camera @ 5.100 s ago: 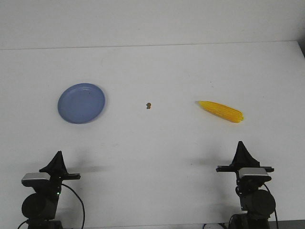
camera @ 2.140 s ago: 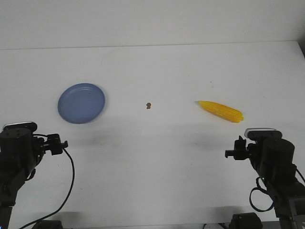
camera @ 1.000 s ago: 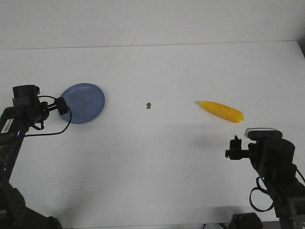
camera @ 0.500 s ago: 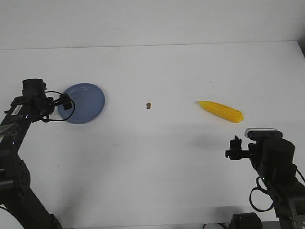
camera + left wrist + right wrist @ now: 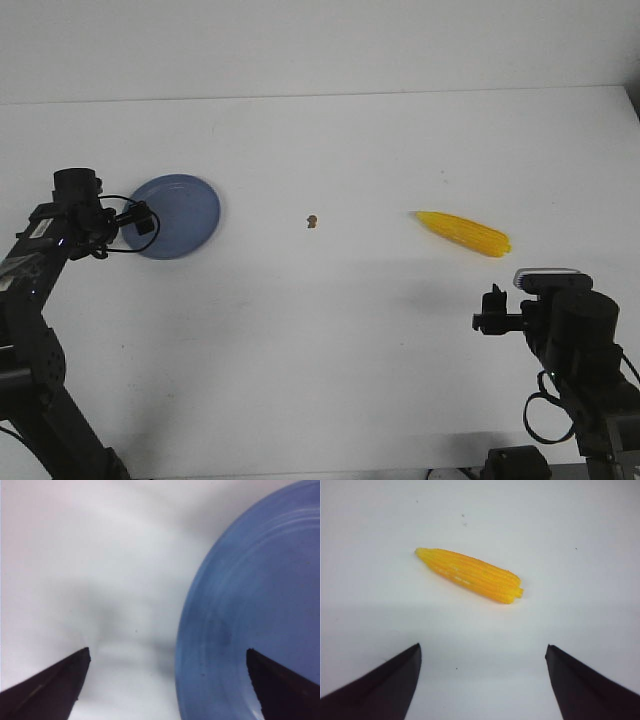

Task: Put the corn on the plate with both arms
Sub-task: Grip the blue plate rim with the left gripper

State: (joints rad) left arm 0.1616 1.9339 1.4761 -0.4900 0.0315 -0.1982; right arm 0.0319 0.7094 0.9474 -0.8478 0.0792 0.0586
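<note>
**Both Fingers Spread, Corn Not Yet Gripped**

Fingers of the left gripper [image 5: 165, 680] stand wide apart and hold nothing; in the left wrist view one tip is over bare white desk [image 5: 330, 330] and the other over the blue plate [image 5: 178, 212], so the plate's left rim lies between them. Near the desk's middle sits a tiny brown speck [image 5: 312, 220], well apart from both plate and cob. Further right, the yellow corn cob [image 5: 464, 232] lies flat on the desk, pointed end toward the plate, blunt end toward the right edge. The right gripper [image 5: 482, 680] is also spread wide and empty, hovering on the near side of the cob without touching it.

Recommended procedure, judged from this layout: advance the right gripper until the cob's thick middle lies between the fingers, turn the wrist so they close across the cob's width, then descend before closing. Gripping near the taper risks slipping.
</note>
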